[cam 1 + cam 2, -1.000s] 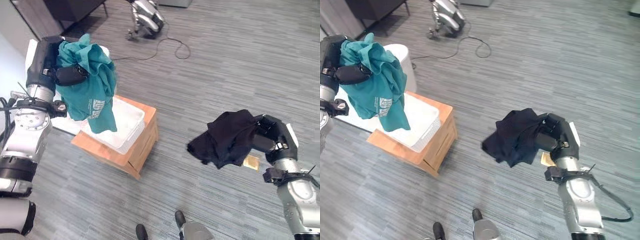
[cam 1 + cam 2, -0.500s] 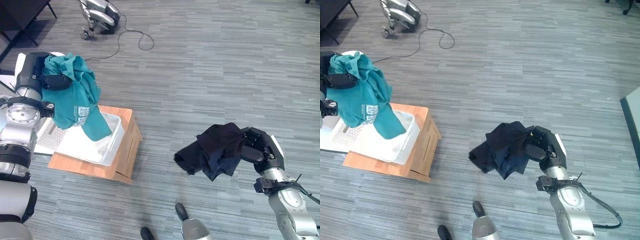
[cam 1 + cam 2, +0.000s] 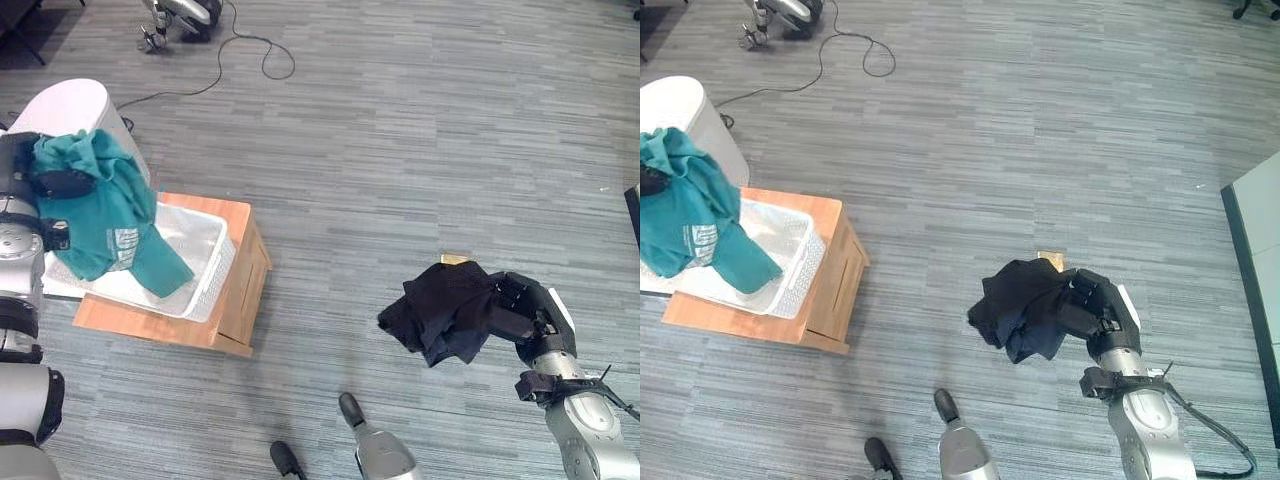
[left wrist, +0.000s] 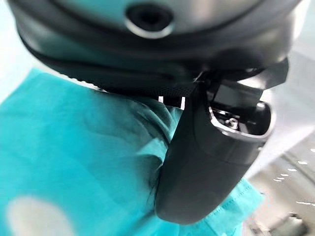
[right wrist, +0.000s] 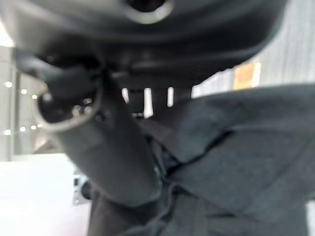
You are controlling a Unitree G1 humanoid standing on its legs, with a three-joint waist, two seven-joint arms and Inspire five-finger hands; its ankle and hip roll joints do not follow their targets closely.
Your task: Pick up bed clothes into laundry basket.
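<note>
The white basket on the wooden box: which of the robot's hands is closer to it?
The left hand: it holds the teal shirt right over the white basket. The right hand grips a black garment far off, above the floor.

We see two garments and a basket. The teal shirt (image 3: 105,220) hangs bunched — its lower end hangs over the white mesh laundry basket (image 3: 205,262). The black garment (image 3: 445,312) hangs crumpled above the floor, well apart from the basket.
</note>
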